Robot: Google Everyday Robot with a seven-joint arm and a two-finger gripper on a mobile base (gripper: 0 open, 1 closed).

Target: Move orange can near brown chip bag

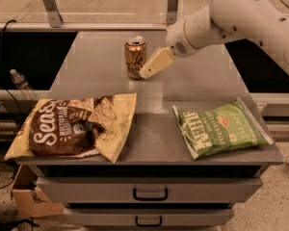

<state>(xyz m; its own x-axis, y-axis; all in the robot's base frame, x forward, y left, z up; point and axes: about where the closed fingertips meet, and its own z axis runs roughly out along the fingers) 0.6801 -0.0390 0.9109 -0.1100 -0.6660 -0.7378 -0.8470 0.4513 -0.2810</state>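
1. Locating the can (135, 57) toward the back of the table (183, 88), a little left of centre, standing upright with its long axis vertical and the pull-tab top up.
2. Placing the gripper (144, 73) at the can's right side, low on its wall, slanting down and leftward off the arm (231, 13) coming in from the upper right.
3. Judging the gripper as fully open, but not being able to tell whether it is touching the can or only just beside it; judging the can as resting on the table, not lifted.
4. Finding the brown bag (72, 129) lying flat at the front left, well apart from the can, with bare table between the two.
5. Noting the green bag (221, 129) at the front right, off the likely path.
6. Reading the relation that matters: the can lying directly left of the gripper's end, so probably calling for a short leftward approach at the same low height, taking the upright wall from the side and not from above.
7. Expecting a carry forward and slightly left toward the brown bag's upper right edge after that.
8. Judging the tall, narrow can as prone to tipping if nudged off-centre instead of being squarely straddled.
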